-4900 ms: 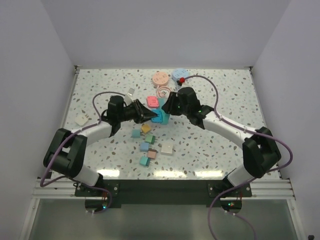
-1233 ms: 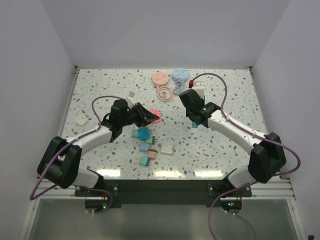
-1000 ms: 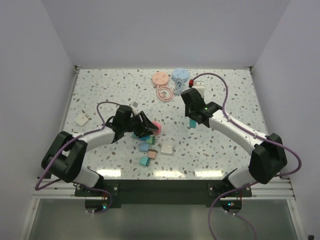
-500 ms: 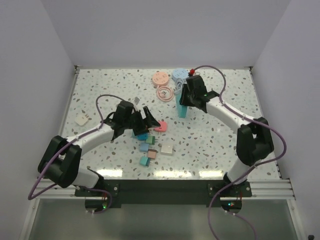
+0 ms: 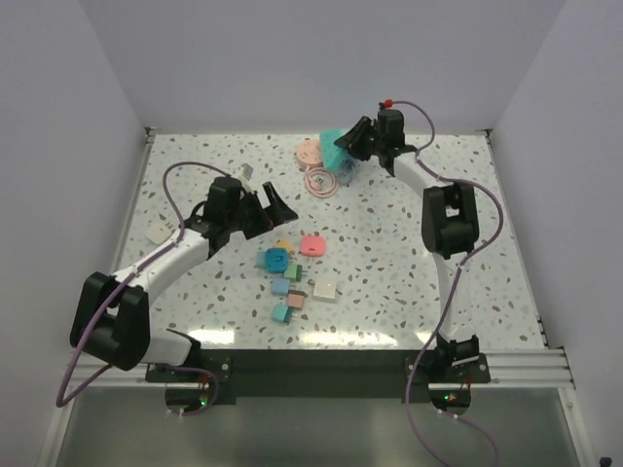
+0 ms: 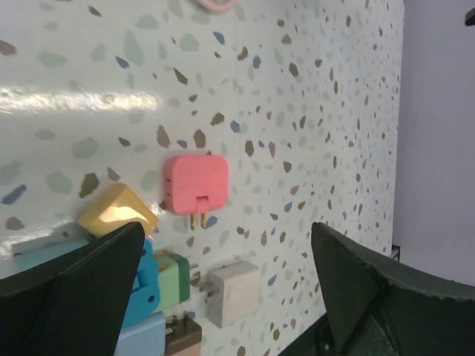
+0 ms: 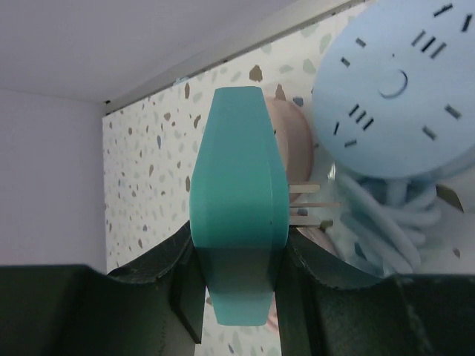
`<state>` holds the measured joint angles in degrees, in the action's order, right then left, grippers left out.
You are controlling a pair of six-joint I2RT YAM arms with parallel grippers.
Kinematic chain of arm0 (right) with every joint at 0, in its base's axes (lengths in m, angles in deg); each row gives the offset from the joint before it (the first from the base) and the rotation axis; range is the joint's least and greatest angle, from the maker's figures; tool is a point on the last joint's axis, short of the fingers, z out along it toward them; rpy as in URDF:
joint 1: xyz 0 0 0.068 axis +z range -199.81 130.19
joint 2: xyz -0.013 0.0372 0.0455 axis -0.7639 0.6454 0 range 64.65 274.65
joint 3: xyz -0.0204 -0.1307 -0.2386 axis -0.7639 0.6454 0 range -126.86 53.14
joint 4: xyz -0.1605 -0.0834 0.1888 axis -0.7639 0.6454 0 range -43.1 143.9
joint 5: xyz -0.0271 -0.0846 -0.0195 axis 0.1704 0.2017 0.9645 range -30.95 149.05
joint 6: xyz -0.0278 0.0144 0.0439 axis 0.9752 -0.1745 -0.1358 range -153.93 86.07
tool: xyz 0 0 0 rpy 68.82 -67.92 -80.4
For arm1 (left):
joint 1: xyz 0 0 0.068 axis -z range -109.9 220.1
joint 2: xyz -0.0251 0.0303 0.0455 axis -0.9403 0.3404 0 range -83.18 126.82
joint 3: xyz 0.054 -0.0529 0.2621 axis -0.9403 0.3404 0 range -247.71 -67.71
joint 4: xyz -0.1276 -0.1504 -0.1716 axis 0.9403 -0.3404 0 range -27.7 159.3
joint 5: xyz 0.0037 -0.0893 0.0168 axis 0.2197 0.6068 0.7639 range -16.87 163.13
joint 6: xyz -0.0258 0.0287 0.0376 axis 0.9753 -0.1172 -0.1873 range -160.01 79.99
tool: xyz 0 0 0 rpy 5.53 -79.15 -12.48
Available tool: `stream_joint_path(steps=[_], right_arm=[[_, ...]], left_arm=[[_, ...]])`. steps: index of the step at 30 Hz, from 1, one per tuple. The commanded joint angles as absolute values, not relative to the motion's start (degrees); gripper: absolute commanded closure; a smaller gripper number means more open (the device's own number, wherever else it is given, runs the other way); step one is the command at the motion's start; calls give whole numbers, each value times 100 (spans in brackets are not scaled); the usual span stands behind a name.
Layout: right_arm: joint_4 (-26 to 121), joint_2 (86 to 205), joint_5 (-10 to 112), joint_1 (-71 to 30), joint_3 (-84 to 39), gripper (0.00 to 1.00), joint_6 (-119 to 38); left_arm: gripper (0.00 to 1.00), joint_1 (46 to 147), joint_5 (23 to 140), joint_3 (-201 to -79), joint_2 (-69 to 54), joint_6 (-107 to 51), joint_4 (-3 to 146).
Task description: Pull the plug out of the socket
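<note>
The pink plug (image 5: 312, 245) (image 6: 196, 183) lies flat on the speckled table with its two prongs toward the near edge, apart from the socket. My left gripper (image 5: 274, 206) (image 6: 228, 231) hovers above and just left of it, jaws wide open with nothing between them. The teal socket (image 5: 334, 149) (image 7: 239, 196) is held off the table at the far back. My right gripper (image 5: 345, 146) (image 7: 239, 243) is shut on its sides, and metal prongs stick out of its right face.
A blue round reel (image 7: 401, 81) and a pink round reel (image 5: 310, 153) sit under the right gripper, with a coiled cable (image 5: 319, 182) in front. Near the plug lie a yellow adapter (image 6: 119, 211), blue adapter (image 5: 275, 260), white charger (image 5: 325, 290) and green plugs (image 5: 282, 313). A white plug (image 5: 159, 233) lies far left.
My left gripper opened, dropped the pink plug on the table and pulled back to the left. My right arm swung to the far back edge, carrying the teal socket.
</note>
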<state>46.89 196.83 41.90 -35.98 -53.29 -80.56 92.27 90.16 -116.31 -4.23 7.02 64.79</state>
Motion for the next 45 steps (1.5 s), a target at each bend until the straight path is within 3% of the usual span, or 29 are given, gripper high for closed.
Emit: stream_joint_path(steps=[1,3,4,7,10,11,25,32,38,45], right_arm=[[4416,20515,3567,-3654,-6460,90,-8815],[4557,20825,3532,-3654,-7083,87,-8859],[4671,20922,3558,-3671,-7235,70,-8868],[4997,21046,3637,-3680,-7447,62,-8710],[5128,20775,3707,-3724,-7167,30,-8570],[5208,20652,3795,-3733,-6957,1,-8491],[6753,17367,3936,-3768,-4997,1,-6312],[7159,15502,3585,-3759,-2521,1,-5766],[7458,13175,3680,-3759,-561,1,-5722],[8845,11037,4296,-3768,-64,1,-5538]], left_arm=[[0,8770,8710,-12000,-540,280,6192],[0,8575,8588,-12149,-505,192,6043],[0,8435,8517,-12193,-505,78,5947],[0,8215,8367,-12360,-452,-80,5884],[0,8074,8429,-12510,-286,-168,5866],[0,8065,8464,-12580,-198,-204,5875],[0,8012,8877,-12791,-57,-687,6385],[0,8021,9510,-12300,-179,-696,7053],[0,8021,9905,-11921,-320,-854,7325],[0,8021,10107,-11745,-373,-942,7431]])
